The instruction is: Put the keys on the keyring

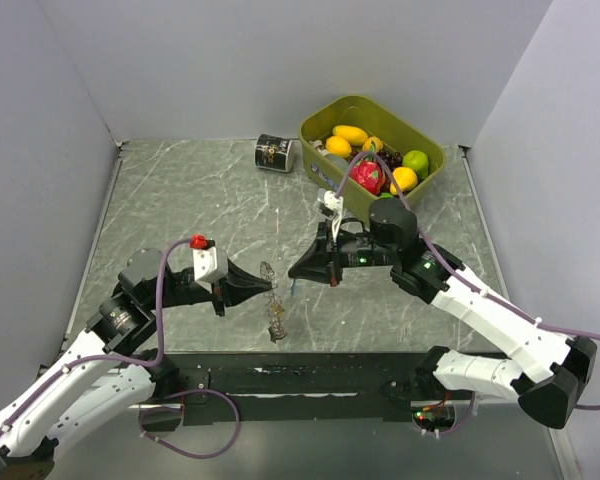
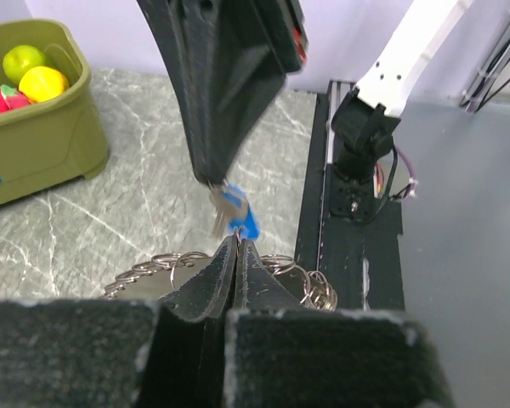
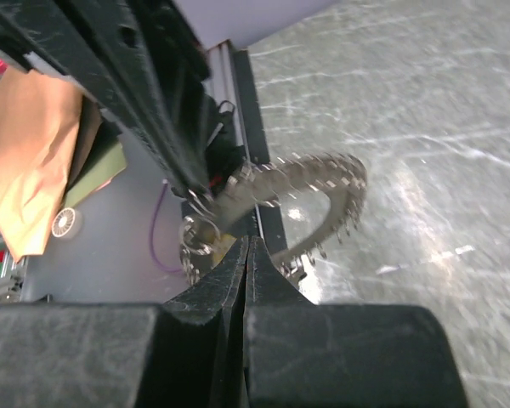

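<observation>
The keyring (image 1: 270, 275) is a silvery coiled ring that stands on edge above the table, and my left gripper (image 1: 269, 285) is shut on its rim. A clump of small rings (image 1: 277, 325) hangs from its lower end. In the left wrist view the keyring (image 2: 153, 268) spreads out behind the closed fingertips. My right gripper (image 1: 292, 276) faces it from the right, shut on a small silver key with a blue tag (image 2: 240, 217). The key hangs at the right gripper's tip (image 2: 236, 242). In the right wrist view the keyring (image 3: 331, 183) lies just past my shut right gripper (image 3: 249, 240).
An olive bin (image 2: 34, 153) of toy fruit sits at the back right, seen too in the top view (image 1: 369, 100). A black can (image 1: 274, 153) lies on its side left of the bin. A black rail (image 1: 310, 380) runs along the near table edge.
</observation>
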